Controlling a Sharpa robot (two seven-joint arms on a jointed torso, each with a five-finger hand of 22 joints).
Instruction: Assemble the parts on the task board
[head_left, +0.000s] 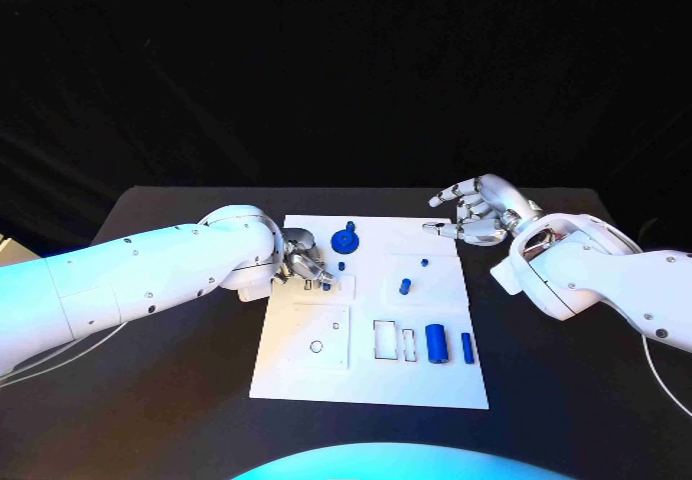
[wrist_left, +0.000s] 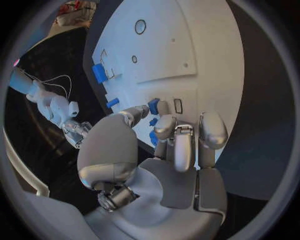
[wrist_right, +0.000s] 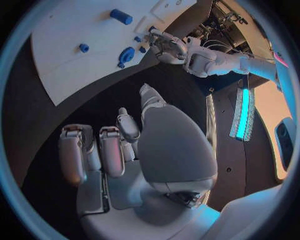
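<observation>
While the left robot hand (head_left: 299, 262) pinches a small blue part (wrist_left: 154, 105) to seat it on the task board (head_left: 368, 385), the right robot hand (head_left: 473, 212) (fingers curled, empty) hovers clear

free: task board (head_left: 289, 375) near half | blocked: far-left edge, left robot hand (head_left: 300, 262)

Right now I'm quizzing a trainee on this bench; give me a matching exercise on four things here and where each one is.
Things:
1. left hand
2. right hand
3. round blue part
4. large blue cylinder

Places:
A. over the black table, off the board's far right corner
B. near the board's far edge
C. at the task board's left edge, fingers on small blue parts
D. near the board's right edge, beside the rectangular slots

Pairs: 1-C, 2-A, 3-B, 4-D
</observation>
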